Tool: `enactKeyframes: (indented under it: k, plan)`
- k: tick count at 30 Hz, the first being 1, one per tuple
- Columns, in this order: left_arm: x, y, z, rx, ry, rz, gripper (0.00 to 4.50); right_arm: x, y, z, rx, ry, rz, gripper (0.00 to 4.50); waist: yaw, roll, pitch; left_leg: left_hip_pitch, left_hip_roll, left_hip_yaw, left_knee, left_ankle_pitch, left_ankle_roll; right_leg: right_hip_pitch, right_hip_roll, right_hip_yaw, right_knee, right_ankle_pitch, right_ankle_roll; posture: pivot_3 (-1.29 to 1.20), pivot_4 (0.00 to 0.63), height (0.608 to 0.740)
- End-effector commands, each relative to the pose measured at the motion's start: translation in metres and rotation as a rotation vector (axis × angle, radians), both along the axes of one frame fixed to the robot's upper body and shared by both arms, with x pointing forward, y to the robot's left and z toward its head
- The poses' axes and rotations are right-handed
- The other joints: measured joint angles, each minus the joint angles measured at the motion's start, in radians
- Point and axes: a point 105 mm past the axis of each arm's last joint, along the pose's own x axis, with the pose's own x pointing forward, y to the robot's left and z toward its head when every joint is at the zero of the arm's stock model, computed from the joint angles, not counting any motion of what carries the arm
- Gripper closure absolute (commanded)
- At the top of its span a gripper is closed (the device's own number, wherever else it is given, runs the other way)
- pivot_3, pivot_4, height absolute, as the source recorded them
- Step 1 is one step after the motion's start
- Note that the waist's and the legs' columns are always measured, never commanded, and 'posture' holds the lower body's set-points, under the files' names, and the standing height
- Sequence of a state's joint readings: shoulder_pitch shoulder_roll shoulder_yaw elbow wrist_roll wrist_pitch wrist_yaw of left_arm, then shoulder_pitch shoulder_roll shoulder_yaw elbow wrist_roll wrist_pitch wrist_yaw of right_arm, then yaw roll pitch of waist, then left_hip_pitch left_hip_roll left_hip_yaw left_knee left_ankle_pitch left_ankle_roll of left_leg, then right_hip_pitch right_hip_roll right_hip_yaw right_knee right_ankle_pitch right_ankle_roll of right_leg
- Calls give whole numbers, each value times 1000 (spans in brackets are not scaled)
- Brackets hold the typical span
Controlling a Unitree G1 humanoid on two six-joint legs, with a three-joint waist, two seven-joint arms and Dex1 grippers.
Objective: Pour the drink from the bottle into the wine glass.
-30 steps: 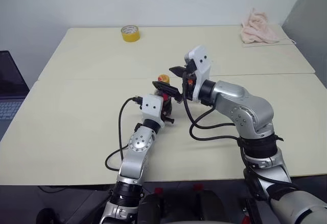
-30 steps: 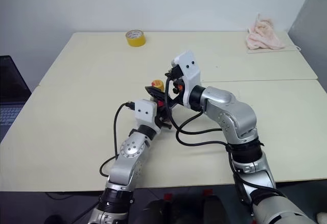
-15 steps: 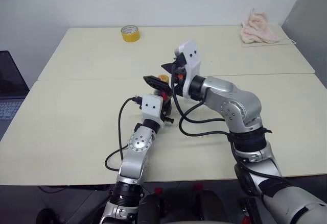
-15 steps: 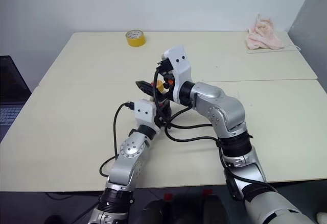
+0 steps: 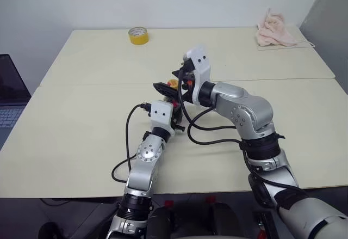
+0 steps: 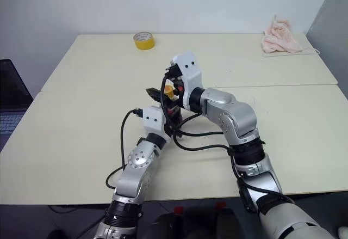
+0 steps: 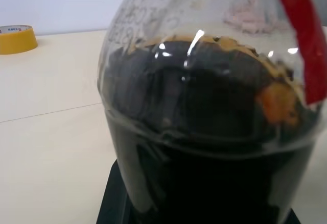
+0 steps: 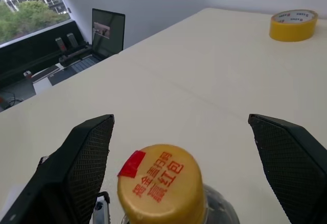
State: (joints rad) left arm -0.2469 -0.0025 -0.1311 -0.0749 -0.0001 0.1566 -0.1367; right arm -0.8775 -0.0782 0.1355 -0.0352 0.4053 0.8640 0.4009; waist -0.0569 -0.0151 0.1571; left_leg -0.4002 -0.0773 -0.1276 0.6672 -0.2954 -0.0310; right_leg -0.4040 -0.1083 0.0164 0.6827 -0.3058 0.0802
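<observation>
Motion over the last second belongs to the right gripper (image 8: 179,173): it has swung in from the right to the bottle (image 7: 204,132), and its two wide-spread fingers (image 8: 76,168) now flank the yellow cap (image 8: 161,185) with clear gaps on both sides, touching nothing. The left gripper (image 5: 175,120) has kept still, clamped narrow on the bottle, which stands near the middle of the table (image 5: 81,141) with the dark drink (image 7: 204,147) filling most of its belly. My reading is that the step in hand is uncapping: the cap is still on, so no pouring can begin until the right fingers close on it and twist it off while the left steadies the body. The wine glass I cannot find in these pictures, so where the pour will go is unsettled. Nothing blocks the cap itself, though the right arm's black cable (image 5: 209,135) loops low just right of the left wrist and could snag. Well apart from the work lie a yellow tape roll (image 5: 138,35) at the far left, a pink cloth (image 5: 274,29) at the far right, and a laptop (image 5: 11,95) off the left edge.
</observation>
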Motion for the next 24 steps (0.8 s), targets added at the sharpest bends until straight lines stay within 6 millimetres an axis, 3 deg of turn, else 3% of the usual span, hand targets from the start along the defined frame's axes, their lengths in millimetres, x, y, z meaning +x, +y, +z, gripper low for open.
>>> enactKeyframes:
  k: [1,12,24]
  plan:
    - [-5,-2,24,-21,-97,-5,3602,2,-2,17,39,-53,-17,0,0,0,0,0,0,0,0,0,0,0,0,0,0,0,0,0,150,740]
    - [-5,-2,24,-19,-97,-7,3602,10,-8,15,57,-28,-64,0,0,0,0,0,0,0,0,0,0,0,0,0,0,0,0,0,150,740]
    - [-5,-2,24,-18,-98,-5,3602,9,-29,8,37,-21,-85,0,0,0,0,0,0,0,0,0,0,0,0,0,0,0,0,0,150,740]
